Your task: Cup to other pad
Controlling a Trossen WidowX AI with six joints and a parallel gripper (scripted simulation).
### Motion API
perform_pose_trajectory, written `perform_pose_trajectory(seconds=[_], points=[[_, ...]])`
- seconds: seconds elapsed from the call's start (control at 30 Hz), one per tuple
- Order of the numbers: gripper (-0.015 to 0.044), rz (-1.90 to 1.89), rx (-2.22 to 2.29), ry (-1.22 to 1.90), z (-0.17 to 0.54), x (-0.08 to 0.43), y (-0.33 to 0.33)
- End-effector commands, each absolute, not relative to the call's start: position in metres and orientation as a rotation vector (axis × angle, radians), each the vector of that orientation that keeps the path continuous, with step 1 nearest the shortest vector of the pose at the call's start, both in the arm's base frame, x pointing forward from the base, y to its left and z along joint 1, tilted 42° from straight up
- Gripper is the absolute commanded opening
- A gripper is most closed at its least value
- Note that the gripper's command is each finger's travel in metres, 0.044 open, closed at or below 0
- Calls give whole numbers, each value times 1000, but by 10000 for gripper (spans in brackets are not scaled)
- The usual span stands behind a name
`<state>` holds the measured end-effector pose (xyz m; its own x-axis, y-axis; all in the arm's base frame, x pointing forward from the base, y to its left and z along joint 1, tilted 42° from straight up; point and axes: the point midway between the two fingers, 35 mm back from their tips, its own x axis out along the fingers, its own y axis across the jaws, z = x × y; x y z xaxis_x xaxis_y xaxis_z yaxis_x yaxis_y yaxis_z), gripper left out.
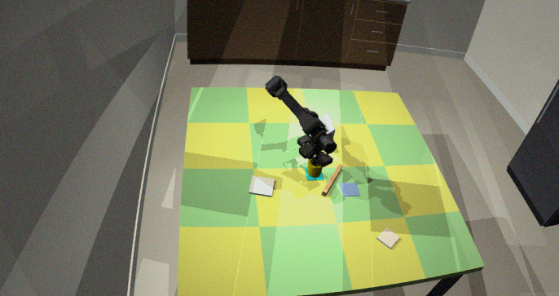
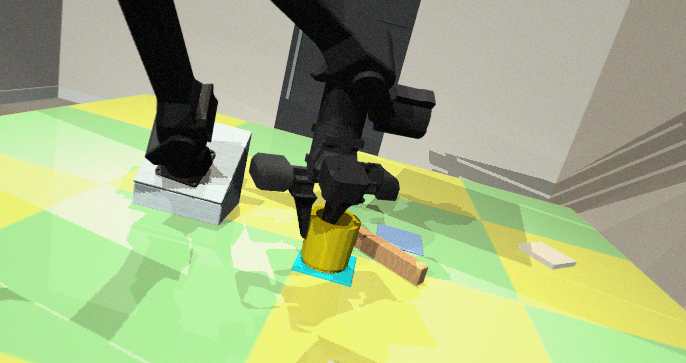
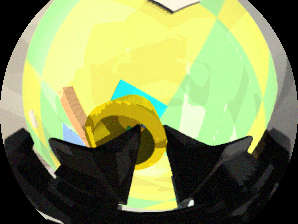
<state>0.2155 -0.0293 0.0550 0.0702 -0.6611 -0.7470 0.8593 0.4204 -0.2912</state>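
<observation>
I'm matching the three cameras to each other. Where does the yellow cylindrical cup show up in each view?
Top: the yellow cylindrical cup sits just below and right of centre, under the gripper.
Exterior: lower centre, upright on the cyan square pad.
Wrist: left of centre, one finger inside its rim.
Shared landmark: the wooden bar beside the cup.

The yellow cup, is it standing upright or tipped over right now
Upright. The yellow cup stands flat on the cyan pad, open rim facing up, with the gripper straddling its wall.

matte black arm [image 2: 165, 77], blocky dark grey joints, tapered fingers [image 2: 302, 212]
</observation>
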Motion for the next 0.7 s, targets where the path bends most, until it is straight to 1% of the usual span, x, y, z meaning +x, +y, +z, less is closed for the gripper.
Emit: perform_pose_trajectory(seconds=[0.0,0.67], points=[[147,-1162,254,957,55,216,-29],[147,-1160,253,959,69,215,-15]])
